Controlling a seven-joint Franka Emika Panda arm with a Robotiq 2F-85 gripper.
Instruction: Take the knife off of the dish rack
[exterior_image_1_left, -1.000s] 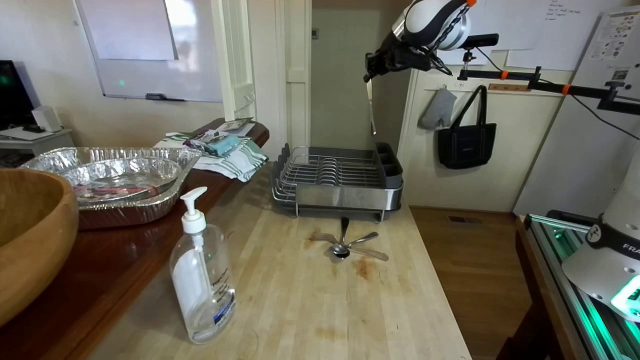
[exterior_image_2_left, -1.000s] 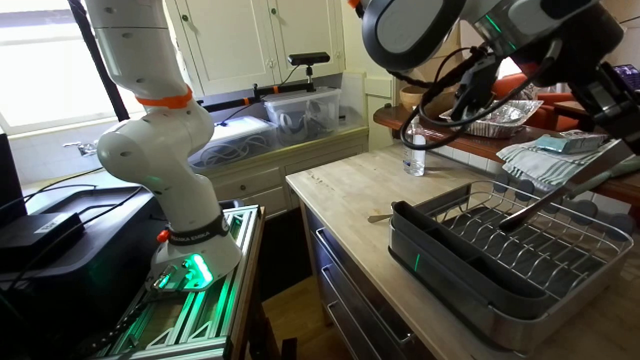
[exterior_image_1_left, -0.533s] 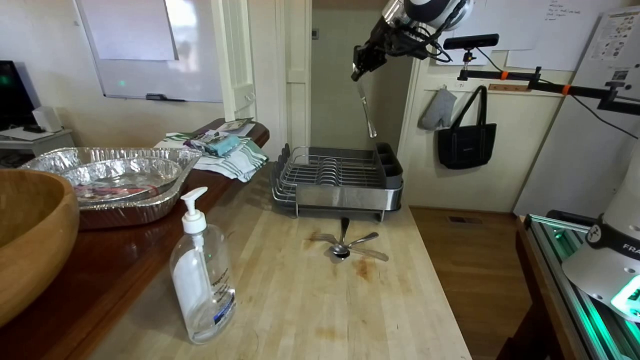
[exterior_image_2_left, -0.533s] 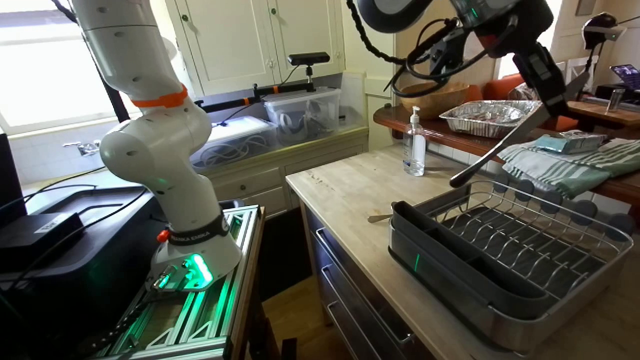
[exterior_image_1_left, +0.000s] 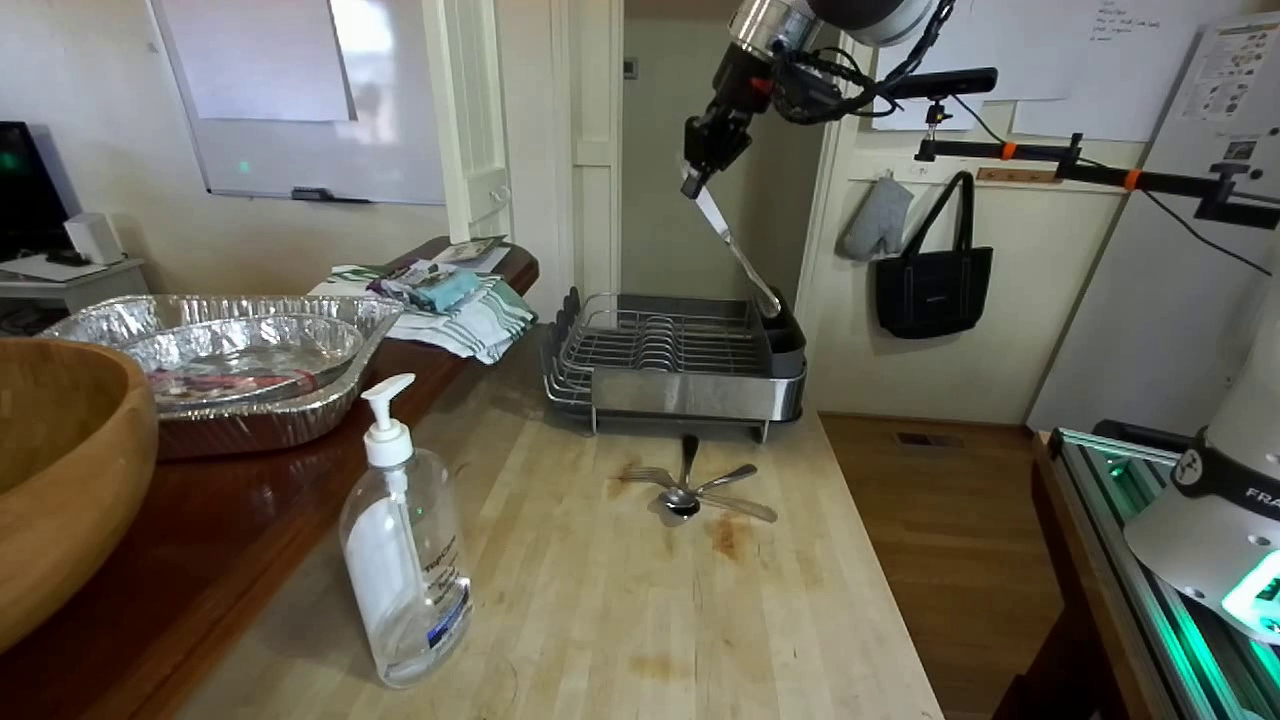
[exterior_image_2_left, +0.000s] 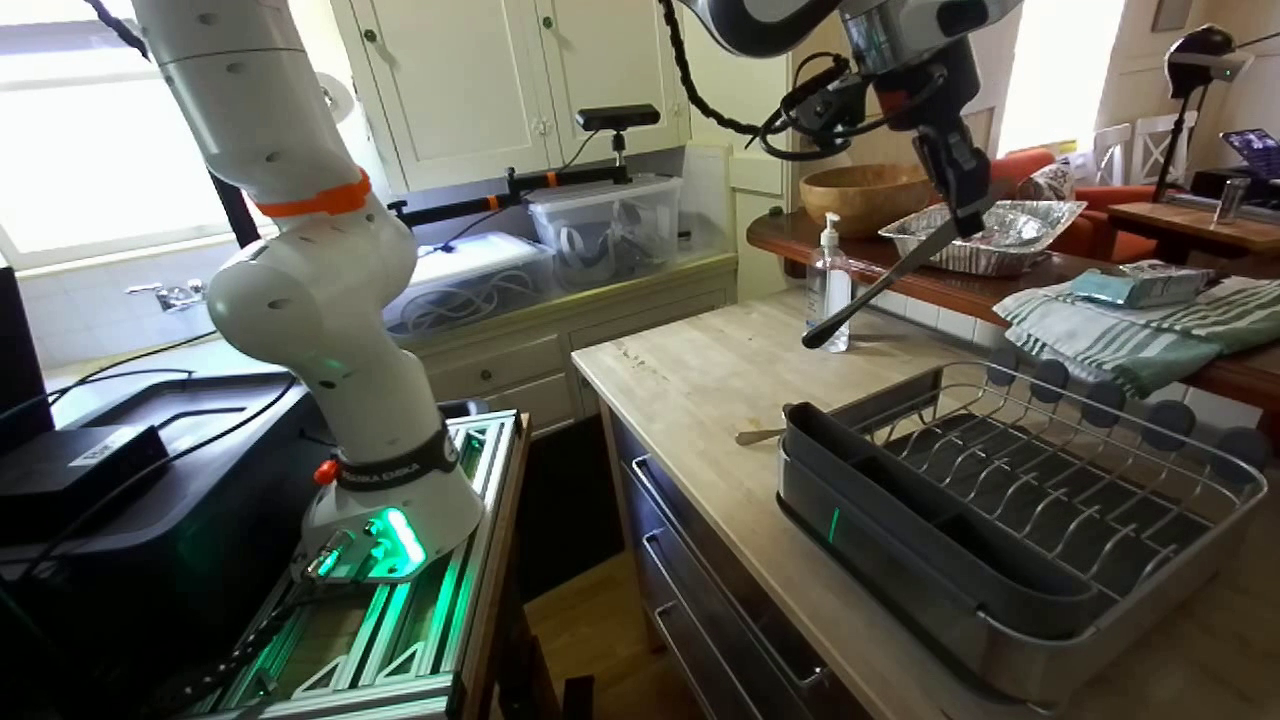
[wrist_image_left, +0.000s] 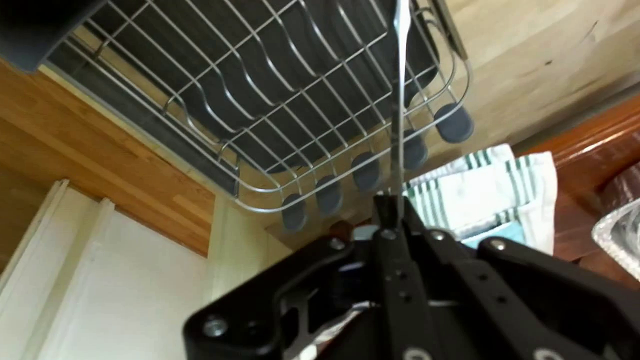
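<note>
My gripper (exterior_image_1_left: 692, 188) is shut on the blade end of a silvery knife (exterior_image_1_left: 735, 240), held in the air higher than the dish rack (exterior_image_1_left: 690, 395). The knife slants down from the fingers, handle lowest. In an exterior view the gripper (exterior_image_2_left: 968, 228) is above and beyond the rack (exterior_image_2_left: 870, 560), and the knife (exterior_image_2_left: 890, 280) points down toward the wooden tabletop, apart from the rack. In the wrist view the knife (wrist_image_left: 398, 100) runs up from the fingertips (wrist_image_left: 397, 207) edge-on, across the rack (wrist_image_left: 240, 60). The rack holds no dishes. The blade's tip sticks out past the fingers.
Crossed cutlery (exterior_image_1_left: 680, 498) lies on the tabletop before the rack. A clear pump bottle (exterior_image_1_left: 405, 560) stands on it. A raised dark-wood ledge holds a wooden bowl (exterior_image_1_left: 70, 470), a foil tray (exterior_image_1_left: 250, 420) and striped towels (exterior_image_1_left: 460, 315). A camera arm (exterior_image_1_left: 1010, 150) reaches in from the side.
My gripper has carried the knife from above the rack, leftward in both exterior views, and tipped away from vertical. The handle end now lies outside the rack's outline in an exterior view.
</note>
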